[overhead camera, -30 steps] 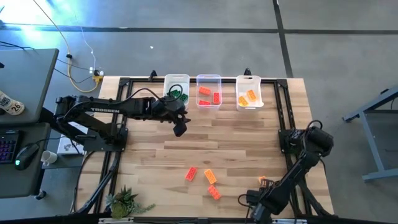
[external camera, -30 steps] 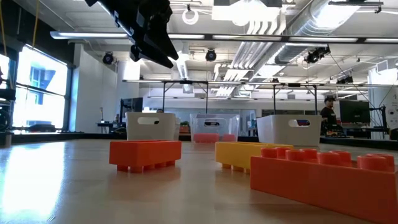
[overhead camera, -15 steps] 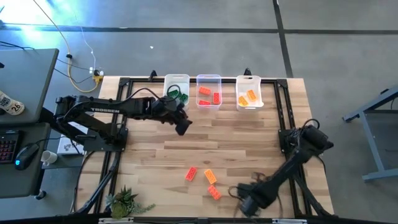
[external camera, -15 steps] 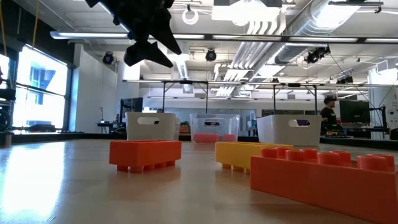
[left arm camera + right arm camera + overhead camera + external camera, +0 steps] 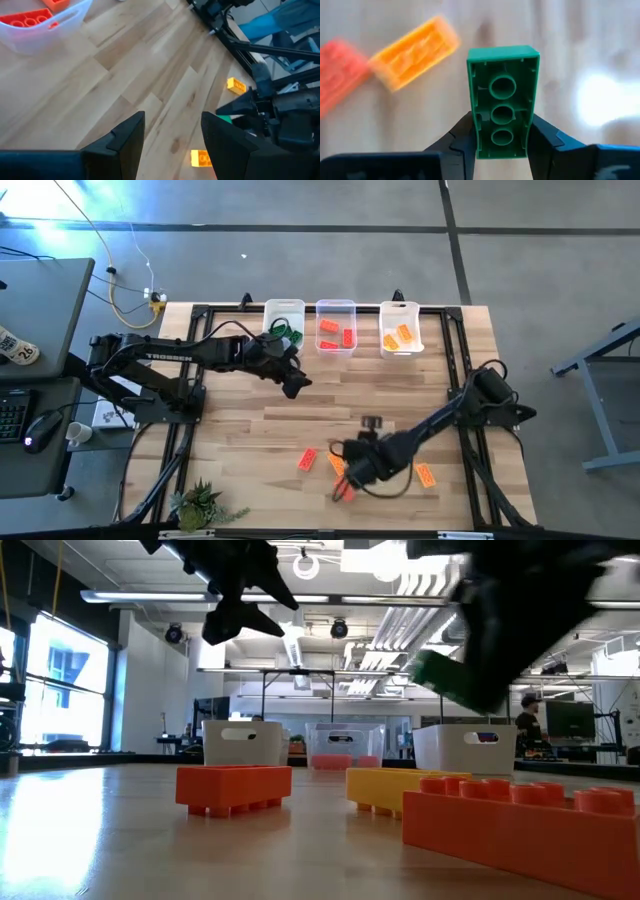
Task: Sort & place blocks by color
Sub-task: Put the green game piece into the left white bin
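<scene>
My right gripper [image 5: 347, 468] hangs over the table's near middle, shut on a green block [image 5: 503, 105] whose hollow underside faces the wrist camera. Under and beside it lie a red block [image 5: 308, 459], an orange block [image 5: 337, 463] and another red block [image 5: 343, 490], each flat on the wood. A further orange block [image 5: 425, 474] lies to the right. My left gripper [image 5: 295, 387] hovers open and empty in front of the bins, above the table [image 5: 250, 430]. My right gripper pinches the green block's two long sides [image 5: 481, 131] between its two fingers, near one end. The fingers slant down from above and lie across the block. The block [image 5: 445, 678] is lifted clear of the table and tilted.
Three small bins stand along the far edge: the left one [image 5: 284, 323] holds green blocks, the middle one [image 5: 336, 327] red, the right one [image 5: 400, 328] orange. A small plant [image 5: 205, 502] sits at the near left corner. Bare wood lies between the bins and the loose blocks.
My right gripper has swept from the near right corner toward the table's left and risen; it now hangs over the loose blocks with the green block lifted clear. My left gripper has rolled about its own axis while staying in place.
</scene>
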